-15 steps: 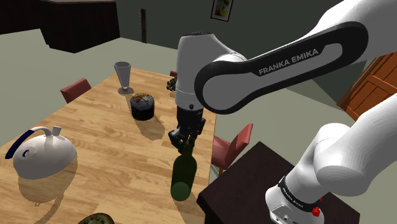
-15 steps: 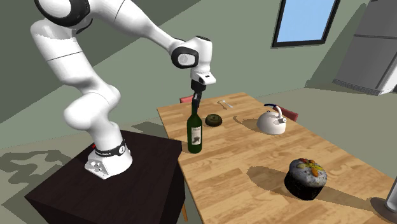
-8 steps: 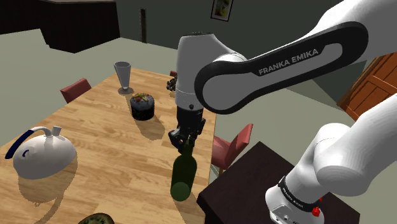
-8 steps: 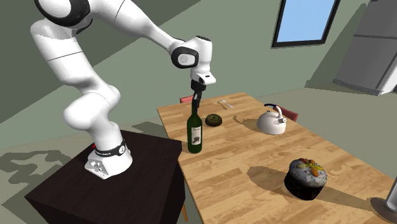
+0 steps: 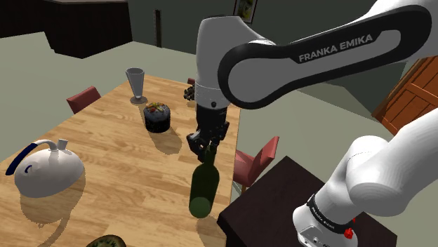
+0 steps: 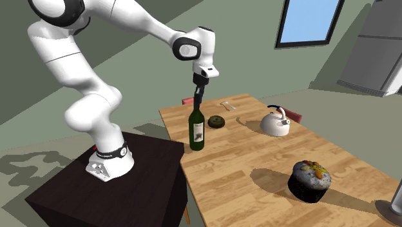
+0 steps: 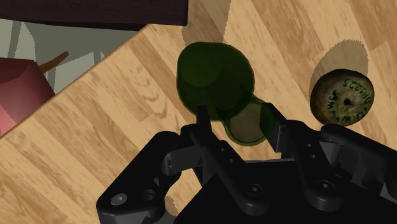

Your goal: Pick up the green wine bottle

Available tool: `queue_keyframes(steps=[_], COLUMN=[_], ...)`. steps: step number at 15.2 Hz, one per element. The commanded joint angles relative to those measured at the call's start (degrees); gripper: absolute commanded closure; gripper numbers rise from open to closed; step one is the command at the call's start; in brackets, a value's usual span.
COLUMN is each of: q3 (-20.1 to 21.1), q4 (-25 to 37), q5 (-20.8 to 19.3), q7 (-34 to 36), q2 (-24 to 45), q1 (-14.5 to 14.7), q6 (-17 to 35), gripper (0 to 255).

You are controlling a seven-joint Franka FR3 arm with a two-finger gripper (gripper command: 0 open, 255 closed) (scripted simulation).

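Wood-grain planks form the long table [image 5: 105,161], which fills the middle of the room and runs away from the dark box stand [image 5: 281,210]. The green wine bottle [image 5: 204,186] is upright at the table's near edge, just beside the stand. It hangs below the black gripper [image 5: 204,147], which points straight down. In the wrist view the fingers [image 7: 202,118] are clenched on either side of the bottle's neck. Whether the base rests on the wood cannot be told.

Across the table top:
- A white kettle [image 5: 45,172] with a blue handle stands toward the shoulder view's left, well apart from the bottle.
- A dark round cake [image 5: 157,117] with a coloured topping sits farther along the table.
- A grey goblet [image 5: 135,85] stands beyond the cake, near the far end.
- A round brown item [image 6: 216,121] lies near the bottle, on its far side in the second exterior view.

Red chairs stand at both long sides, one [image 5: 83,98] on the shoulder view's left and one [image 5: 256,160] between table and stand.

The floor and walls are dull grey-green. A dark cabinet [image 5: 77,24] lines the far wall in the shoulder view, and a small framed picture [image 5: 245,8] hangs above. Orange wooden panelling [image 5: 410,91] stands at that view's right. In the second exterior view a blue window [image 6: 309,22] is set in the far wall, with a tall grey appliance [image 6: 380,45] to its right.
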Motion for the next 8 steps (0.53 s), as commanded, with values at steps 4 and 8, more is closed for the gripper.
queue_keyframes(steps=[4, 8], q3=[-0.57, -0.91], q4=[2.74, 4.54], q5=[-0.05, -0.12], q7=[0.07, 0.15], q2=[-1.47, -2.22], q1=[-0.06, -0.11], q6=[-4.17, -6.72], gripper=[255, 255])
